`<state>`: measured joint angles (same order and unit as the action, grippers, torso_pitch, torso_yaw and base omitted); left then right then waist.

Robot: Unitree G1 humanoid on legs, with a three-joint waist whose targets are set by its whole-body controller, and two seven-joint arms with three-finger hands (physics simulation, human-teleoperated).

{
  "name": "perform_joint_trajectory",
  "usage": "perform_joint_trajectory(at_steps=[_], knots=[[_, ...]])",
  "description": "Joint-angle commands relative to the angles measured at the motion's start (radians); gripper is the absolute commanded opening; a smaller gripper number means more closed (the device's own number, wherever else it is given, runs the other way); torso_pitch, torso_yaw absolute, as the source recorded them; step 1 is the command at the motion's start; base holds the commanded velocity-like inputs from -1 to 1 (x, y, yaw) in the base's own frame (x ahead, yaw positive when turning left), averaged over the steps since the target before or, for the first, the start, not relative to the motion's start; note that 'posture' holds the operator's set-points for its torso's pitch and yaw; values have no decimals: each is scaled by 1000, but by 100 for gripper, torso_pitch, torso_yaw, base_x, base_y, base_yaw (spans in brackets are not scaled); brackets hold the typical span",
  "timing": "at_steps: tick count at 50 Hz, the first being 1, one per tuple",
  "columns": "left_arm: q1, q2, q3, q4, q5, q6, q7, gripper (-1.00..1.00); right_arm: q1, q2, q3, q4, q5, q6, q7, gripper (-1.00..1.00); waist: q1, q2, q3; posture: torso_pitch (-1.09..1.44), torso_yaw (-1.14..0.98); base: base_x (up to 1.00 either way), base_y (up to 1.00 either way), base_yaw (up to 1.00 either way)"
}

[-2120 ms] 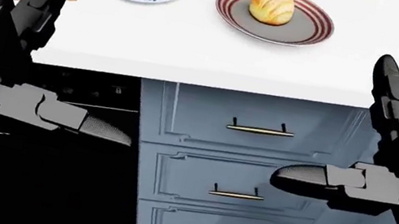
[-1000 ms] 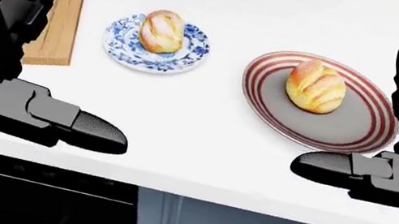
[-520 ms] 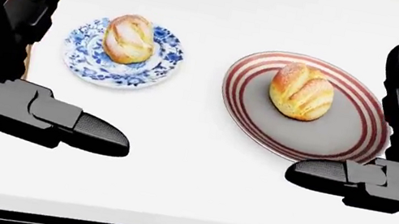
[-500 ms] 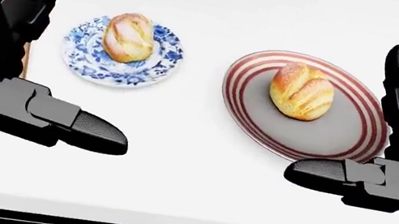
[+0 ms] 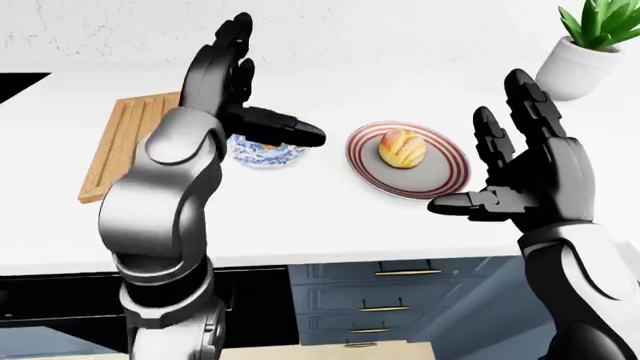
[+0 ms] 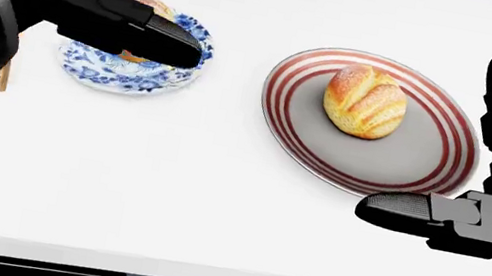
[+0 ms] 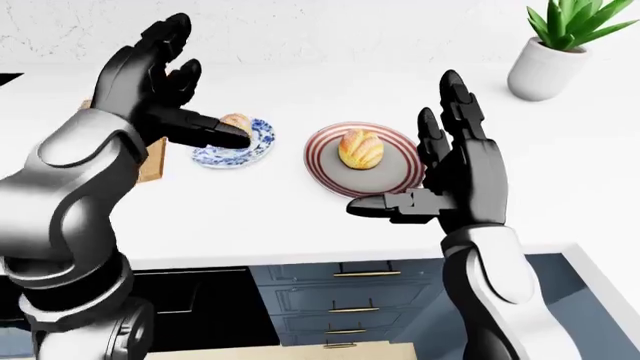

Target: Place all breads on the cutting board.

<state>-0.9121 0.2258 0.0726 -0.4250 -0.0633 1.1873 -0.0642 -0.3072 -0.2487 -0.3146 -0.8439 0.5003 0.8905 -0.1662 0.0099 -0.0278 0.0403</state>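
We see the left hand raised over the white counter, its fingers spread wide and its thumb stretched sideways above the blue patterned plate; it grips nothing. The first bread roll sits on that plate, just beyond the thumb tip in the right-eye view and mostly hidden beneath the thumb in the head view. We cannot tell whether the thumb touches it. The cutting board lies on the far side of the left hand from the plates, partly covered by the forearm, and carries no bread. The right hand is likewise wide open and empty, palm turned toward the left hand, thumb pointing inward. The red-striped plate lies between the two hands, nearer the right one, with the second bread roll resting at its centre, apart from every finger. A potted plant stands beyond the right hand.
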Motion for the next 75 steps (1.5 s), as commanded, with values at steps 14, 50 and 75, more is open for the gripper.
perform_joint_trajectory(at_steps=[14,50,75], knots=[[-192,60,-2,491,203,-288,-163,100,-34,-16,-18,-24,16,-20,-8,100,0,-7,-28,0,0,0,0,0],[-298,22,-18,1092,396,-736,-252,51,9,-11,-26,16,2,-81,25,100,1,-16,-33,0,0,0,0,0],[-336,14,-16,1313,408,-882,-129,45,18,-6,-28,24,-9,-95,41,100,-1,-15,-43,0,0,0,0,0]])
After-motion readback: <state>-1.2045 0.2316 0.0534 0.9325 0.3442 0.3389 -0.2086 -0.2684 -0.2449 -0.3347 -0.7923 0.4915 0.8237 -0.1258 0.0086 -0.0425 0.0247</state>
